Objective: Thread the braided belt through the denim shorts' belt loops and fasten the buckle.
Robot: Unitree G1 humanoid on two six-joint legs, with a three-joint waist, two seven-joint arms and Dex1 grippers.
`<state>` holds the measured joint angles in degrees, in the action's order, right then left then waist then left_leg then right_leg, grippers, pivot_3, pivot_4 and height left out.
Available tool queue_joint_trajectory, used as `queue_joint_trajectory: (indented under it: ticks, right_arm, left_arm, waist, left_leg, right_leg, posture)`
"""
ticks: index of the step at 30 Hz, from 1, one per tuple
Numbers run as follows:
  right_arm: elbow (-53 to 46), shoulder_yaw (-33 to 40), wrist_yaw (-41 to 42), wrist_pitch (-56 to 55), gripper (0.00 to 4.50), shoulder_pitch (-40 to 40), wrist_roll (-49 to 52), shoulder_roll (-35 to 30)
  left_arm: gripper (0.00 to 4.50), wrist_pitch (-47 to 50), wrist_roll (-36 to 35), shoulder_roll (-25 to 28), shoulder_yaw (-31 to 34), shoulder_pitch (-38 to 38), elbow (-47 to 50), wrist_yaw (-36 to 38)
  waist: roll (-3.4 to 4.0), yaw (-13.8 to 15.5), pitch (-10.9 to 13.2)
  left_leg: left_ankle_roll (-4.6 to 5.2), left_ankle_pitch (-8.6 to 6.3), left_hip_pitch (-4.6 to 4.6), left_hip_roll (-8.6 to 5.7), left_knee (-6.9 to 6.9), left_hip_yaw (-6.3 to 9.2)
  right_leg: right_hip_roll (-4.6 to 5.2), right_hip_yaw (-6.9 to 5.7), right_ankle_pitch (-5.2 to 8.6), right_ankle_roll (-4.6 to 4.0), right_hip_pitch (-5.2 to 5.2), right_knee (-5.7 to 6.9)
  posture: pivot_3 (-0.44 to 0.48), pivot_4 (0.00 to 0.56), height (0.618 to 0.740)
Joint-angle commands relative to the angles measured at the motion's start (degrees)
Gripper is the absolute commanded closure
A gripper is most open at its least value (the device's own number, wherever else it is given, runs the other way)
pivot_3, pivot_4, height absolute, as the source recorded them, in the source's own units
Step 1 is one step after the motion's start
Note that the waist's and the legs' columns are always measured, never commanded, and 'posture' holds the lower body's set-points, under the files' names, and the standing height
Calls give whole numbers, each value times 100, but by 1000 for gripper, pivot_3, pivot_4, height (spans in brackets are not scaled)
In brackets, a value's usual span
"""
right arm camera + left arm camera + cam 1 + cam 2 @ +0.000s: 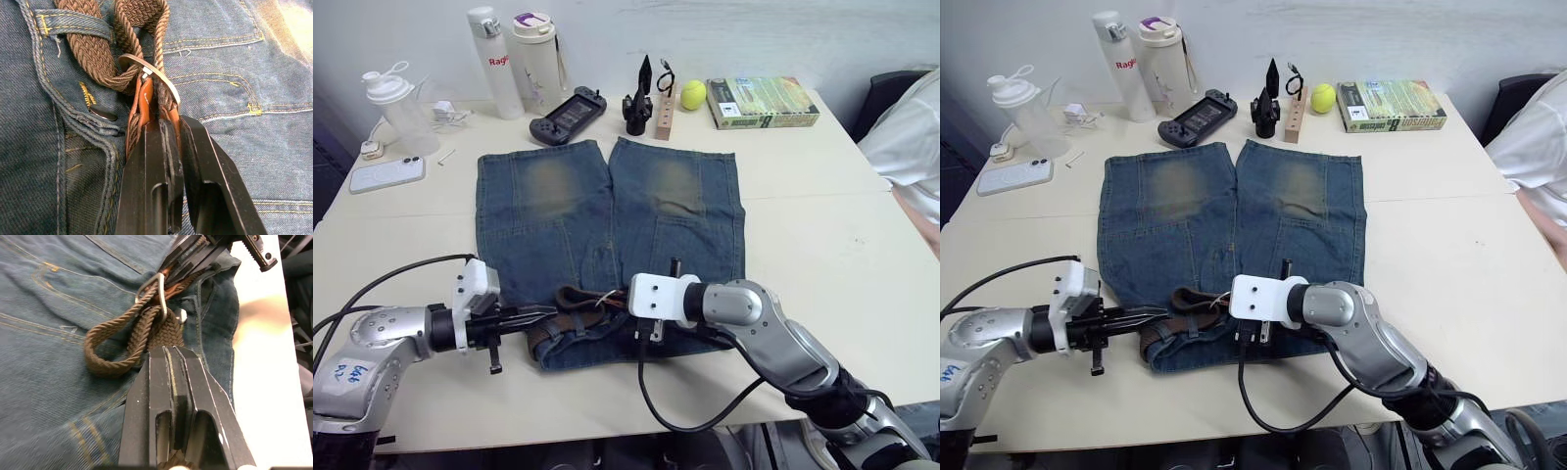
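Note:
The denim shorts (pixel 607 215) lie flat on the table, waistband at the near edge. The braided belt (pixel 570 297) is bunched on the waistband, and one stretch passes under a belt loop (pixel 73 29). A loop of braid passes through the silver buckle (pixel 160 293), which stands up off the denim. My left gripper (pixel 548 313) comes in from the left, shut, just short of the braided belt by the buckle. My right gripper (pixel 164 122) comes in from the right, shut on the brown leather end at the buckle (pixel 151 73). The two sets of fingertips are about a hand's width apart.
Along the table's far edge stand two bottles (pixel 509 59), a shaker bottle (pixel 396 103), a phone (pixel 386 174), a game controller (pixel 568 115), a wooden block (pixel 664 110), a tennis ball (pixel 693 94) and a book (pixel 762 102). A person's sleeve (pixel 911 127) shows at the right.

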<state>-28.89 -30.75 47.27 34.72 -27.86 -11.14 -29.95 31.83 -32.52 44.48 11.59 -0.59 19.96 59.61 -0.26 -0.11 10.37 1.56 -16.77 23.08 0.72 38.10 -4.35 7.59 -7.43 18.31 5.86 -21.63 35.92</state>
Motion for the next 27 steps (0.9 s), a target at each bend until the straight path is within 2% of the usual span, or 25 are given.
queue_joint_trajectory:
  ticks: [1,7,10,13,16,19,21,24,27]
  right_arm:
    - [-271,142,-8,33,4500,54,14,-50]
    - [-537,327,-61,205,4500,201,9,-187]
    - [-774,608,-178,201,4500,482,-19,-365]
    - [-1059,1089,-322,-58,4500,1051,-27,-669]
    - [-1283,1795,-547,-923,4500,1967,11,-1015]
    - [-894,2543,-841,-2267,4500,3301,-453,-1803]
    - [-479,3081,-1095,-2625,4500,3913,-703,-2123]
    - [-361,3718,-1387,-2401,4500,4130,-556,-1924]
    - [-335,3871,-1425,-2406,4500,4219,-662,-1882]
  left_arm:
    - [4470,-137,258,-7,-394,-12,193,-116]
    - [4470,-1230,1497,142,-1271,308,-317,-114]
    - [4470,-1414,1619,121,-1347,343,-463,-161]
    - [4470,-1742,1869,196,-1439,416,-663,-182]
    - [4470,-1780,1822,160,-1417,415,-673,-239]
    - [4470,-1866,1837,165,-1443,371,-710,-282]
    - [4470,-1930,1851,178,-1462,366,-757,-294]
    - [4470,-2166,2030,275,-1538,409,-883,-266]
    - [4470,-2354,2181,329,-1586,428,-975,-260]
  waist:
    - [0,0,0]
    - [0,14,0]
    - [7,18,-5]
    - [18,25,-13]
    - [27,52,-18]
    - [32,105,-21]
    - [27,140,-21]
    - [29,146,-30]
    - [44,163,-39]
  left_leg:
    - [0,0,0,0,0,0]
    - [0,0,0,0,-3,-4]
    - [0,-1,-1,-2,-2,-4]
    - [0,-2,-9,-1,-5,-4]
    - [-1,-4,-10,-1,-9,-4]
    - [0,-4,-17,-1,-11,-10]
    - [3,-9,-50,0,-19,-40]
    - [0,-31,-102,17,-31,-80]
    - [-4,-42,-103,23,-31,-91]
  right_leg:
    - [0,0,0,0,0,0]
    - [0,-2,0,0,-2,-1]
    - [7,1,0,0,0,-3]
    - [14,2,0,0,4,-3]
    - [19,5,0,0,6,-7]
    - [12,3,0,0,10,-13]
    - [11,3,1,1,22,-27]
    - [18,43,1,1,42,-24]
    - [17,88,2,-1,32,-23]
  posture:
    - [0,150,720]
    - [0,150,720]
    - [0,150,720]
    - [0,150,720]
    - [0,150,720]
    - [0,150,720]
    - [0,150,720]
    - [0,150,720]
    - [0,150,720]
